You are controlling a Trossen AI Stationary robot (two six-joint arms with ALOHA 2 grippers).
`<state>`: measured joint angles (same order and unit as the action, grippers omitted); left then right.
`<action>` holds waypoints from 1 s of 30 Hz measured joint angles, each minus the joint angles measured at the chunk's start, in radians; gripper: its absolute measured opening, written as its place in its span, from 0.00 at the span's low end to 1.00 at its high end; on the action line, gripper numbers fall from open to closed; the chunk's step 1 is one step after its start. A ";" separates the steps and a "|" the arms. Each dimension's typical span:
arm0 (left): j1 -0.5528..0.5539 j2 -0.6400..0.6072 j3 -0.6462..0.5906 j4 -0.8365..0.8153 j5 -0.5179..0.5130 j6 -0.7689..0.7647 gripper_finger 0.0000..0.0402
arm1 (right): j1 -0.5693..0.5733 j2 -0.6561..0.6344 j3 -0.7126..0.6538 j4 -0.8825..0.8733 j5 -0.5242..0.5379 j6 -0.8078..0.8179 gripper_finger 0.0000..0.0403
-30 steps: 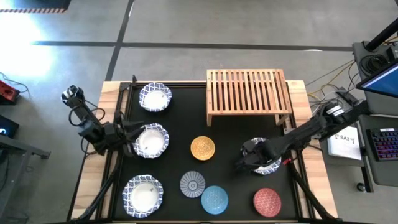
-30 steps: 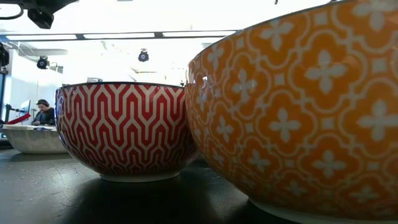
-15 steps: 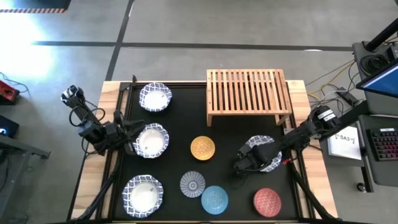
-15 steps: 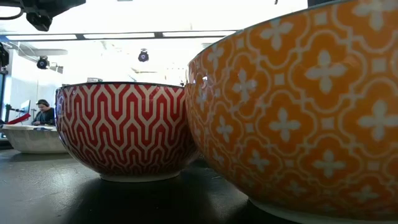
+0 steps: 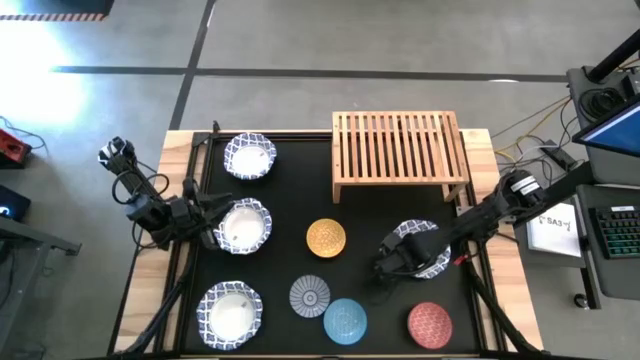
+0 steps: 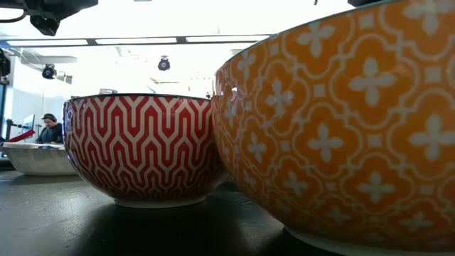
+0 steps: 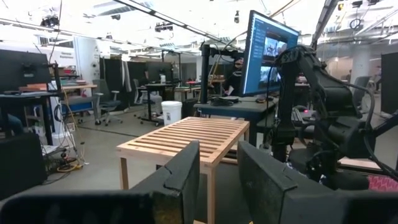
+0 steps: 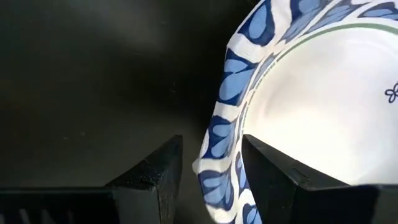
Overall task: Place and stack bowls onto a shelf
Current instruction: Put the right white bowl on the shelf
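Right of centre in the high view, low over the black mat (image 5: 285,195): right gripper (image 5: 386,265), set at the left edge of a white bowl with blue-patterned rim (image 5: 422,247). Seen from its wrist camera as the same gripper (image 8: 208,186) astride that rim (image 8: 219,124), fingers (image 8: 152,180) parted, one outside the bowl and one inside over the white. Inner finger close against the rim, a narrow gap at the outer one; not clamped as far as can be told.

At left of the frame: left gripper (image 5: 205,222), just beside a second white bowl (image 5: 243,225). From its own wrist camera (image 7: 217,180), fingers apart with nothing between them, facing the shelf (image 7: 186,134).

Upper middle of the high view: the shelf (image 5: 398,150), light wooden slats, near the mat's far edge, well apart from the held-at bowl.

Elsewhere on the mat: a third white bowl (image 5: 249,156) at upper left, a fourth (image 5: 229,310) at lower left. Centre: mustard yellow bowl (image 5: 326,238). Below it, close together, grey-blue patterned bowl (image 5: 310,296) and light blue bowl (image 5: 345,320). Lower right: speckled red bowl (image 5: 430,325).

Low view: filled by the red bowl (image 6: 146,146) and the yellow one (image 6: 341,128), side by side; a person (image 6: 50,129) far off at the left edge.
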<state>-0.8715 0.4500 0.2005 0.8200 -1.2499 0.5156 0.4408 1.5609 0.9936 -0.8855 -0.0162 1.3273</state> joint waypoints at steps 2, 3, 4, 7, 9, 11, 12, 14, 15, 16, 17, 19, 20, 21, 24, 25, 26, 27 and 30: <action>0.000 0.000 0.000 0.000 0.000 0.000 0.23 | 0.000 0.010 0.000 0.000 0.000 -0.013 0.38; 0.000 0.000 0.000 -0.001 0.000 0.000 0.23 | 0.000 0.014 0.000 0.000 -0.001 -0.019 0.38; 0.000 0.000 0.000 -0.002 0.000 0.000 0.23 | 0.000 0.018 0.000 0.000 -0.003 -0.023 0.37; 0.000 0.000 0.000 -0.008 0.000 0.000 0.23 | 0.000 0.026 -0.001 0.000 -0.011 -0.034 0.32; 0.000 0.000 0.000 -0.008 0.000 0.000 0.23 | 0.000 0.025 -0.001 0.000 -0.018 -0.044 0.26; 0.000 0.000 -0.001 -0.009 0.000 0.000 0.23 | 0.000 0.024 -0.001 -0.005 -0.018 -0.050 0.19; 0.000 0.000 -0.001 -0.009 0.000 0.000 0.23 | 0.000 0.020 -0.001 -0.008 -0.018 -0.059 0.15; 0.000 0.000 -0.001 -0.011 0.000 0.000 0.23 | 0.000 0.015 -0.001 -0.007 -0.021 -0.071 0.07; 0.000 0.000 -0.001 -0.014 0.000 0.000 0.23 | 0.000 0.015 -0.001 -0.004 -0.025 -0.078 0.05; 0.000 0.000 -0.001 -0.016 0.000 0.000 0.23 | 0.000 0.015 -0.001 -0.003 -0.030 -0.082 0.04; 0.000 -0.001 -0.001 -0.016 0.000 0.000 0.23 | 0.000 0.013 -0.001 -0.002 -0.035 -0.085 0.03; 0.000 -0.001 -0.001 -0.016 0.000 0.000 0.23 | 0.000 0.007 0.002 -0.002 -0.042 -0.089 0.03; 0.000 -0.001 -0.001 -0.016 0.000 0.000 0.23 | 0.000 0.003 0.008 -0.002 -0.045 -0.101 0.03; 0.000 -0.001 -0.001 -0.016 0.000 0.000 0.23 | 0.000 -0.001 0.019 -0.002 -0.046 -0.119 0.02; 0.000 0.000 -0.001 -0.016 0.000 0.000 0.23 | 0.000 -0.019 0.067 0.003 -0.034 -0.176 0.02; 0.000 0.000 -0.001 -0.016 0.000 0.000 0.23 | 0.000 -0.025 0.087 0.003 -0.018 -0.199 0.02; 0.000 0.000 -0.001 -0.017 -0.001 0.000 0.23 | 0.000 -0.033 0.109 0.004 0.006 -0.221 0.02; 0.000 0.000 -0.001 -0.018 -0.001 0.000 0.23 | 0.000 -0.038 0.133 0.003 0.034 -0.244 0.02; 0.000 -0.001 -0.001 -0.021 -0.001 0.000 0.23 | 0.000 -0.057 0.214 0.005 0.131 -0.317 0.02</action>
<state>-0.8713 0.4492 0.1997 0.7987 -1.2507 0.5156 0.4408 1.5038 1.2076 -0.8809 0.1144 1.0100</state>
